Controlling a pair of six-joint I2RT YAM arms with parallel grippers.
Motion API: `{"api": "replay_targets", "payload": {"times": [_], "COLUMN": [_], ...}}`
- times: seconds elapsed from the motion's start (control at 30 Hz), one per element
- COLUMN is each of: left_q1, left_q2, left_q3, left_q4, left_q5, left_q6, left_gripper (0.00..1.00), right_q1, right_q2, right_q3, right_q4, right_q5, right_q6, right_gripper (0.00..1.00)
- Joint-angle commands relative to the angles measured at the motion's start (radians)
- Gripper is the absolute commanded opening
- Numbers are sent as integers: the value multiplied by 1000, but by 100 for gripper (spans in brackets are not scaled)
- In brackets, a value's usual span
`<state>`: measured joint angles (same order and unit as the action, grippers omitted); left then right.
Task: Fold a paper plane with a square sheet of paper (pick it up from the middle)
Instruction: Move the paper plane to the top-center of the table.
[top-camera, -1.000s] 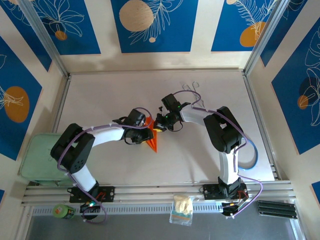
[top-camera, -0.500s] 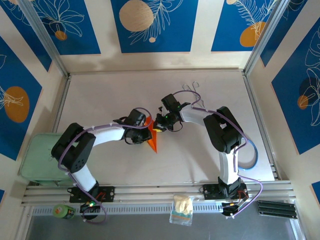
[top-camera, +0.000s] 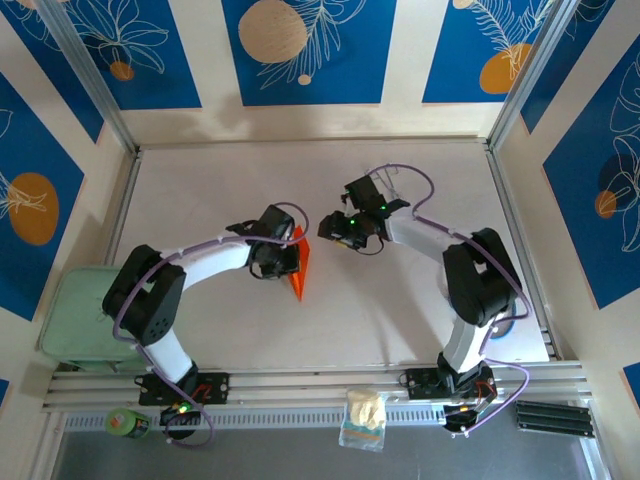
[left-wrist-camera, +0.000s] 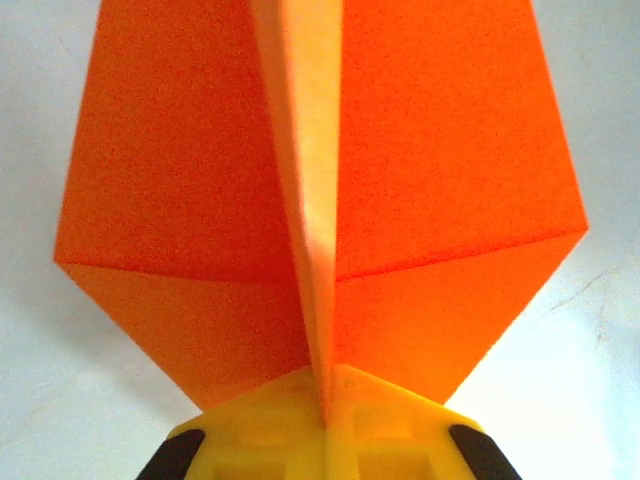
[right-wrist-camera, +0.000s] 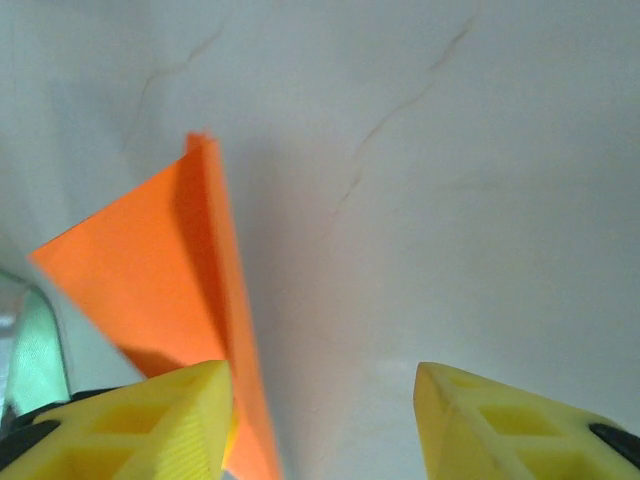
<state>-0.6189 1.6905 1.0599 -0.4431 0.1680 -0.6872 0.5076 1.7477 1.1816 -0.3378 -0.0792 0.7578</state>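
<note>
The orange sheet of paper (top-camera: 301, 264) is folded into a narrow pointed plane shape and lies mid-table, its tip toward the near edge. My left gripper (top-camera: 287, 258) is shut on it. In the left wrist view the yellow fingers (left-wrist-camera: 400, 425) pinch the raised centre crease, and the paper (left-wrist-camera: 440, 170) spreads into a wing on either side. My right gripper (top-camera: 336, 231) hangs just right of the paper, apart from it. In its wrist view the right gripper (right-wrist-camera: 320, 425) is open, with bare table between the fingers and the paper (right-wrist-camera: 150, 260) beside the left finger (right-wrist-camera: 150, 425).
A pale green box (top-camera: 75, 315) sits off the table's left edge. A small packet (top-camera: 363, 418) lies on the front rail, and black strips (top-camera: 553, 417) lie at the front right. Walls with blue panels close off the back and both sides.
The right gripper has opened, let go of the paper and drawn back toward the upper right. The left gripper has closed on the paper, which has shifted slightly away from the near edge.
</note>
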Motion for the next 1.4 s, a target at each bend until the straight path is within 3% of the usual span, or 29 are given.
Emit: {"api": "replay_targets", "payload": {"times": [0.0,0.23,1.0,1.17,1.37], "left_q1": [8,4,-23,-23,-23], "left_q2": [24,90,219,229,215], "left_q3": [91,182,240,237,244], "left_q4": [-211,-316,-302,-298,-290], "left_q5": [-114,-202,-174,-168,-183], "left_q6": [147,184,166,161,161], "left_gripper": [1,3,16,16,9], "right_q1": [-15,-15,-37,-36,-37], "right_q2": [-38,-69,-65,-62,-66], "right_q3": [-45,-87,-102,-98,-93], "right_q4": [-23,-19,13,13,8], "right_q5": [93,157,85,85,88], "right_q6": [-18,-1,35,34,32], "right_gripper": [53,65,65,65,65]}}
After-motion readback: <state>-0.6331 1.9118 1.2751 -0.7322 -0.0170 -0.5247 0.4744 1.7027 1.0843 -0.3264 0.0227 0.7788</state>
